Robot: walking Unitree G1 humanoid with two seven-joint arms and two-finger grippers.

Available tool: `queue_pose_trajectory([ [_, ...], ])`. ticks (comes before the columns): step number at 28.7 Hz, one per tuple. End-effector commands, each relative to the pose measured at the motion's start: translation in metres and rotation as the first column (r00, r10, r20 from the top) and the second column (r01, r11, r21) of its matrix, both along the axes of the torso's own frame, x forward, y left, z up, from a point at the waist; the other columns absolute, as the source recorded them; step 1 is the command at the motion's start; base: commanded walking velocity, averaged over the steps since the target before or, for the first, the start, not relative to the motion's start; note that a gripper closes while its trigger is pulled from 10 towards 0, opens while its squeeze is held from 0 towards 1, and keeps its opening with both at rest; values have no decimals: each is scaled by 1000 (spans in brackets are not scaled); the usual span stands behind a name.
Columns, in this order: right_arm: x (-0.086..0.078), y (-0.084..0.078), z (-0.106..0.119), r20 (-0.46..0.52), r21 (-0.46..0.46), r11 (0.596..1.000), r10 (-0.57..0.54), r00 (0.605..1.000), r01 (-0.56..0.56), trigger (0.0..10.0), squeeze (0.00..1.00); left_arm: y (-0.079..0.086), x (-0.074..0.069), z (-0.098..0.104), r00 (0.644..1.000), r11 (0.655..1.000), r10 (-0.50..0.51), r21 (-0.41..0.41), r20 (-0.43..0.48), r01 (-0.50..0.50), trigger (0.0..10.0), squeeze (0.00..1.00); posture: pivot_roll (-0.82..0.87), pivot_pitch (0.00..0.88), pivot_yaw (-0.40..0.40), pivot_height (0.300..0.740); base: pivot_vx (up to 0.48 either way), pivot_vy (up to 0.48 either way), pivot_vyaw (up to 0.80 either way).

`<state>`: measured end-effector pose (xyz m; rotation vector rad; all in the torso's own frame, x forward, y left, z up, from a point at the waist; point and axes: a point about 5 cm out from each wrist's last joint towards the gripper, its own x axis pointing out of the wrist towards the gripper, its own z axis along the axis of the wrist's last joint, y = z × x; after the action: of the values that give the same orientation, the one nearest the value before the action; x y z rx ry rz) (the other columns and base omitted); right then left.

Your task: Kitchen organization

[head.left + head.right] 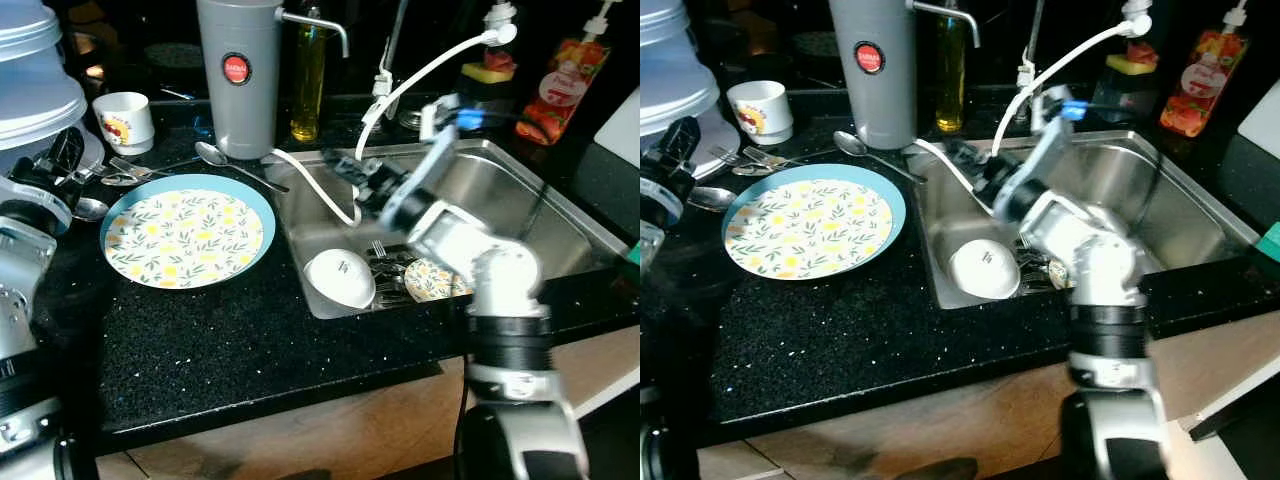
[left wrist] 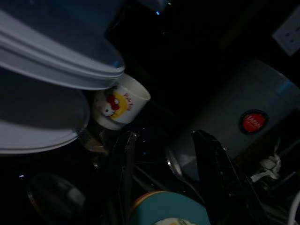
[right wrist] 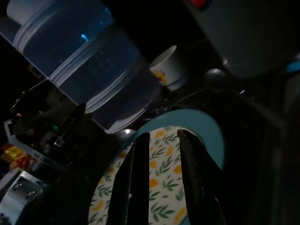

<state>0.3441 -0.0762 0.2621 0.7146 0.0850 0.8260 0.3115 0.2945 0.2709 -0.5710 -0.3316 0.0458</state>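
A blue-rimmed floral plate (image 1: pixel 185 238) lies on the black counter (image 1: pixel 250 340), left of the steel sink (image 1: pixel 565 225). In the sink sit a white bowl (image 1: pixel 340 277), a small floral plate (image 1: pixel 435 281) and some forks (image 1: pixel 385 258). My right arm reaches over the sink; its gripper (image 1: pixel 347 168) hovers above the sink's left rim, pointing at the big plate (image 3: pixel 159 178), fingers (image 3: pixel 138 187) slightly apart and holding nothing. My left gripper (image 1: pixel 62 150) is open at the counter's far left, by loose cutlery (image 1: pixel 120 172), with a cartoon mug (image 2: pixel 119 105) ahead.
Stacked translucent containers (image 1: pixel 35 80) stand at the far left. A grey canister (image 1: pixel 238 75), an oil bottle (image 1: pixel 307 80) and a spoon (image 1: pixel 215 155) line the back. A white hose (image 1: pixel 420 75) arcs over the sink. A sponge (image 1: pixel 487 72) and a soap bottle (image 1: pixel 565 85) sit behind.
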Motion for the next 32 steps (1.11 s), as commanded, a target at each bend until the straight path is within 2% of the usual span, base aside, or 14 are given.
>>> queue_pose_trajectory([
  [1,6,5,-14,-88,-34,999,-11,996,8,10000,0,5,1,-2,999,999,40,24,-27,-39,10000,0,74,10,-58,740,0,0,0],
  [3,12,17,-26,-185,-61,998,-24,982,13,10000,0,4,-1,-4,997,995,64,78,-34,-62,10000,0,69,8,-58,740,0,0,0],
  [6,13,25,-29,-220,-64,998,-26,975,13,10000,0,10,-3,-8,993,991,106,89,-56,-101,10000,0,73,3,-55,740,0,0,0],
  [8,12,34,-25,-223,-56,998,-12,975,-1,10000,0,21,-4,-17,980,988,133,96,-150,-119,10000,0,88,1,-51,740,0,0,0],
  [10,12,35,-25,-219,-54,999,-6,976,-6,10000,0,21,-6,-18,983,995,82,63,-162,-73,10000,0,88,1,-51,740,0,0,0],
  [11,11,37,-24,-212,-51,999,0,977,-11,10000,0,21,-10,-18,989,1000,-2,5,-151,3,10000,0,96,2,-48,740,0,0,0],
  [14,11,38,-24,-211,-49,999,0,978,-11,10000,0,26,-13,-23,984,1000,2,-2,-176,-2,10000,0,103,1,-47,740,0,0,0],
  [16,11,38,-25,-211,-45,999,0,978,-10,10000,0,34,-19,-40,972,997,-44,-75,-232,27,10000,0,107,2,-46,740,0,0,0],
  [18,12,37,-26,-215,-45,999,-3,977,-7,10000,0,29,-25,-50,966,981,-148,-154,-213,116,10000,0,107,2,-46,740,0,0,0],
  [19,12,37,-26,-215,-45,999,-3,977,-7,10000,0,29,-25,-50,966,981,-148,-154,-213,116,10000,0,107,2,-46,740,0,0,0],
  [21,13,36,-27,-217,-47,999,-7,976,-4,10000,0,24,-30,-59,957,954,-227,-240,-178,182,10000,0,107,2,-46,740,0,0,0],
  [26,13,33,-27,-219,-50,999,-14,976,3,10000,0,23,-34,-75,951,938,-221,-315,-218,146,10000,0,111,8,-54,740,0,0,0],
  [31,14,30,-27,-215,-55,998,-23,976,12,10000,0,10,-35,-79,942,905,-280,-377,-185,195,10000,0,114,12,-64,740,0,0,0],
  [32,15,28,-27,-213,-59,998,-27,977,15,10000,0,3,-33,-80,937,885,-310,-409,-161,222,4510,0,115,11,-67,740,0,0,0],
])
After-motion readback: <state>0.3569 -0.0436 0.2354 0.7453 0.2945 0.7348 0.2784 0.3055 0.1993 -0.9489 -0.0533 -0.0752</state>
